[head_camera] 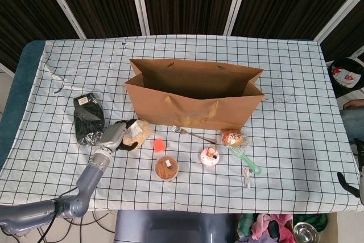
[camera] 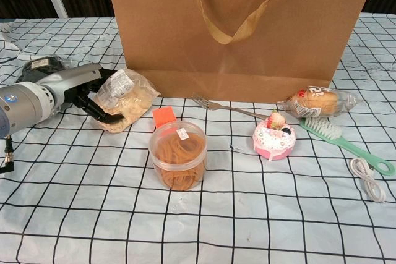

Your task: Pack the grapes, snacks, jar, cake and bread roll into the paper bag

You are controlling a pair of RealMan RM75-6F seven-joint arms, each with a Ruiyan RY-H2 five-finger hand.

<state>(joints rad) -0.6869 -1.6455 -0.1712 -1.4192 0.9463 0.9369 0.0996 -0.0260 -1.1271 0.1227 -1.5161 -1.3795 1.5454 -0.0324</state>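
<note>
My left hand [head_camera: 115, 136] [camera: 77, 91] lies on the table left of the paper bag [head_camera: 193, 92] [camera: 241, 29], its dark fingers [camera: 104, 116] curled around the left end of the clear snack bag [head_camera: 138, 132] [camera: 131, 100]. The snack bag still rests on the cloth. A dark foil grape pack [head_camera: 88, 123] [camera: 40, 64] lies behind the hand. The lidded jar [head_camera: 166, 167] [camera: 179, 156], the pink cake [head_camera: 210, 156] [camera: 274, 137] and the wrapped bread roll [head_camera: 234, 137] [camera: 318, 100] sit in front of the upright, open bag. Only a dark sliver of my right hand [head_camera: 347, 180] shows at the right edge.
A fork [head_camera: 193, 134] [camera: 223, 107] lies along the bag's front. A green brush [head_camera: 245, 159] [camera: 343, 140] and a white cable [head_camera: 247, 177] [camera: 367, 180] lie right of the cake. A small orange block [head_camera: 158, 145] [camera: 164, 117] sits behind the jar.
</note>
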